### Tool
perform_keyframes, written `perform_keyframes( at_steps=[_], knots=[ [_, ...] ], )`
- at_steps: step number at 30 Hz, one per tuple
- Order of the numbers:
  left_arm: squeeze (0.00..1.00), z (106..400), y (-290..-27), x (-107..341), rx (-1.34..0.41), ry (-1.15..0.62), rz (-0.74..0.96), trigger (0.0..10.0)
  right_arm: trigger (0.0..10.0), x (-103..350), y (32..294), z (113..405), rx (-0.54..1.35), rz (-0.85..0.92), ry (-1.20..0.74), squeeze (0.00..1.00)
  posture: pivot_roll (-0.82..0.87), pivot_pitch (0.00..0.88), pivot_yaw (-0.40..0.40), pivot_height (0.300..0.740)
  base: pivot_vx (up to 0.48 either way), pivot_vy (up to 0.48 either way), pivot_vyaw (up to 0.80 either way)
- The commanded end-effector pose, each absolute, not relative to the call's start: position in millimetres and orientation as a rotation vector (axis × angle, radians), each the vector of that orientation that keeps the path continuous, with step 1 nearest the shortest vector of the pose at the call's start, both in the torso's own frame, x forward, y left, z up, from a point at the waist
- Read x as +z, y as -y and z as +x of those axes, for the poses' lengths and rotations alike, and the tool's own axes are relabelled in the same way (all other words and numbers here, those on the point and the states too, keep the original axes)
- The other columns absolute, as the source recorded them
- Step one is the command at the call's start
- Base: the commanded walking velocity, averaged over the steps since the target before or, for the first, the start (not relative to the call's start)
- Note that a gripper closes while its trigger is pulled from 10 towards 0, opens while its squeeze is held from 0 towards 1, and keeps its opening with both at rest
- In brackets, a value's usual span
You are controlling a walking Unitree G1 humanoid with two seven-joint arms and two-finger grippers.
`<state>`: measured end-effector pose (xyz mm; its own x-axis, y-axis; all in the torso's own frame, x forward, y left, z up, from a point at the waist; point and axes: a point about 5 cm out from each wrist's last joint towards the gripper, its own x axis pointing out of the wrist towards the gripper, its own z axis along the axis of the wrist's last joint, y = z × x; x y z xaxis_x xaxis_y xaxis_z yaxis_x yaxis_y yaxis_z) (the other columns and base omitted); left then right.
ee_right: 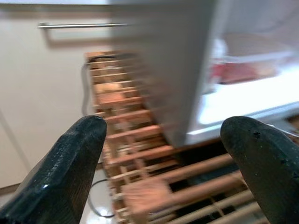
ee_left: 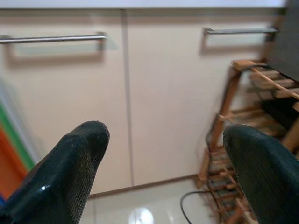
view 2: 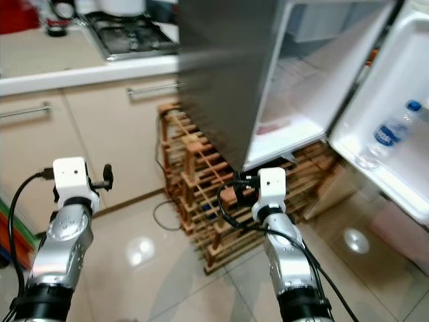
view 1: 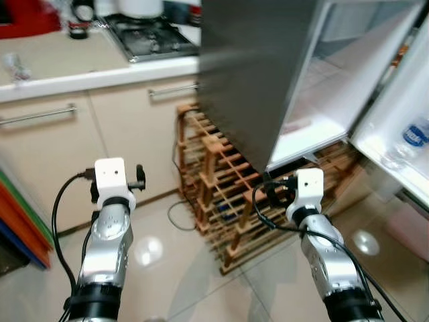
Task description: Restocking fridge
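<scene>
The grey fridge (view 1: pixel 255 74) stands open ahead on the right. Its white door (view 1: pixel 402 100) swings out to the right, with a clear water bottle (view 1: pixel 410 137) in the door shelf. Inside, a white shelf (view 1: pixel 315 127) is lit, and something red (ee_right: pixel 233 72) lies blurred in a clear drawer. My left arm (view 1: pixel 110 228) is raised toward the cabinets; its gripper (ee_left: pixel 166 133) is open and holds nothing. My right arm (view 1: pixel 322 241) points below the fridge's lower edge; its gripper (ee_right: pixel 163 126) is open and holds nothing.
A wooden rack (view 1: pixel 228 194) stands under and beside the fridge, with a black cable (view 1: pixel 181 218) on the glossy tile floor. Beige cabinets with bar handles (view 1: pixel 40 115) carry a counter and gas hob (view 1: pixel 154 37). Coloured boards (view 1: pixel 20 221) lean at far left.
</scene>
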<state>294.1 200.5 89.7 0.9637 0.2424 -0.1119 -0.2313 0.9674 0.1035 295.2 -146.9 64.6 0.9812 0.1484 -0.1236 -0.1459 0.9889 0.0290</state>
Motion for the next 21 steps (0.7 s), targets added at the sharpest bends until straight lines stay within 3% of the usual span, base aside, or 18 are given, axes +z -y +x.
perform_keyframes(
  at_steps=[1,8,17,21],
  knots=[
    [0.00,297,-190,99,0.204,-0.069,0.113,10.0,10.0,71,149,301,0.138,0.026,-0.098,0.00,0.09,0.000,-0.079,0.740,0.000,0.000,0.60],
    [0.00,301,-180,110,0.205,-0.034,0.061,10.0,10.0,83,146,307,0.136,0.044,-0.040,0.00,0.09,0.000,-0.079,0.740,0.000,0.000,0.58],
    [0.00,300,-163,136,0.086,0.113,0.184,10.0,10.0,93,141,306,0.131,0.063,0.011,0.00,0.09,0.000,-0.081,0.740,0.000,0.000,0.55],
    [0.00,300,-156,141,0.048,0.117,0.103,10.0,10.0,94,139,308,0.130,0.066,0.015,0.00,0.10,0.000,-0.078,0.740,0.212,0.000,0.53]
  ],
)
